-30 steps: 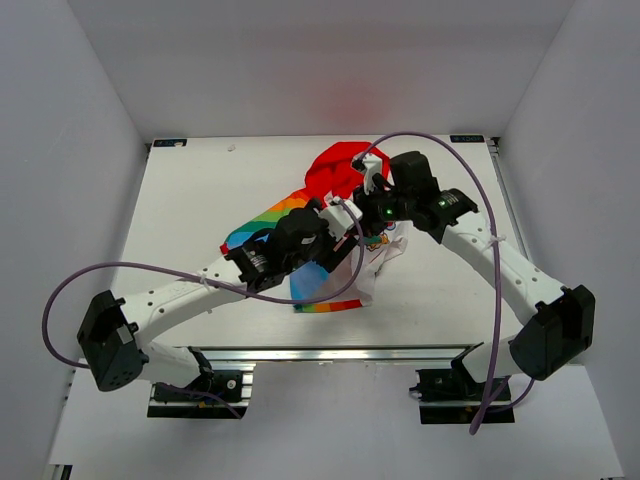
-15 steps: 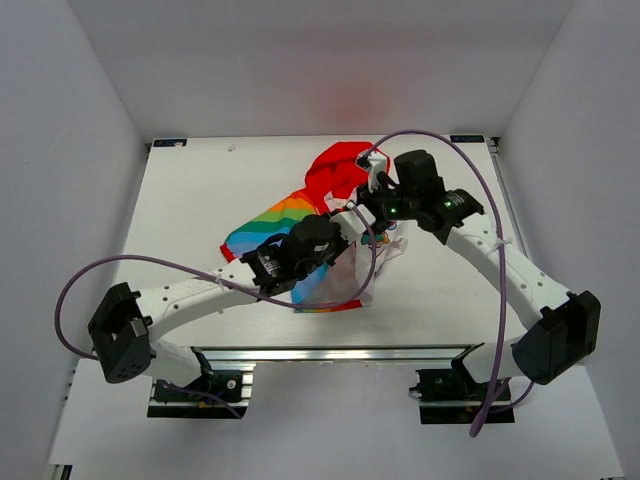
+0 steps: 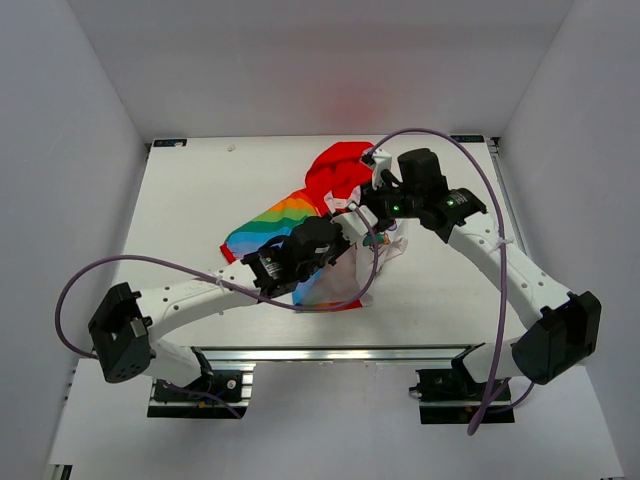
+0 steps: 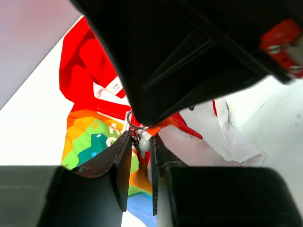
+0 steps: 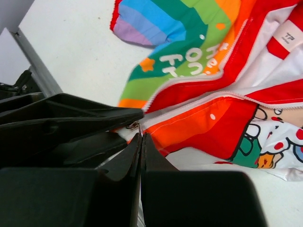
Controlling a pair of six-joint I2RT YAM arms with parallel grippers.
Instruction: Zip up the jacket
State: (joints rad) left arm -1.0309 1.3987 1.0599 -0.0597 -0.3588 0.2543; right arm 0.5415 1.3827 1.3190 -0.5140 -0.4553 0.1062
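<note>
The jacket (image 3: 337,172) lies open at mid-table, red hood at the back and a rainbow sleeve (image 3: 272,224) to the left. My two grippers meet over its front. In the left wrist view my left gripper (image 4: 141,144) is closed on a white bit of the jacket's front edge (image 4: 143,142) by the zipper's low end. The metal pull ring (image 4: 131,120) sits just above it. My right gripper (image 5: 141,135) is shut, its tips pinching that ring (image 5: 135,126). The white zipper teeth (image 5: 189,100) run off to the right, unjoined. The left fingers (image 5: 71,116) lie beside it.
The right gripper's black body (image 4: 189,56) fills the top of the left wrist view. Purple cables (image 3: 440,140) loop over both arms. Bare white tabletop (image 3: 190,190) surrounds the jacket; grey walls enclose the table, and an aluminium rail (image 3: 330,352) runs along the near edge.
My left gripper has closed from wide open onto the jacket's edge, and the left arm has shifted slightly right toward the right gripper. The right gripper stayed shut and barely moved.
</note>
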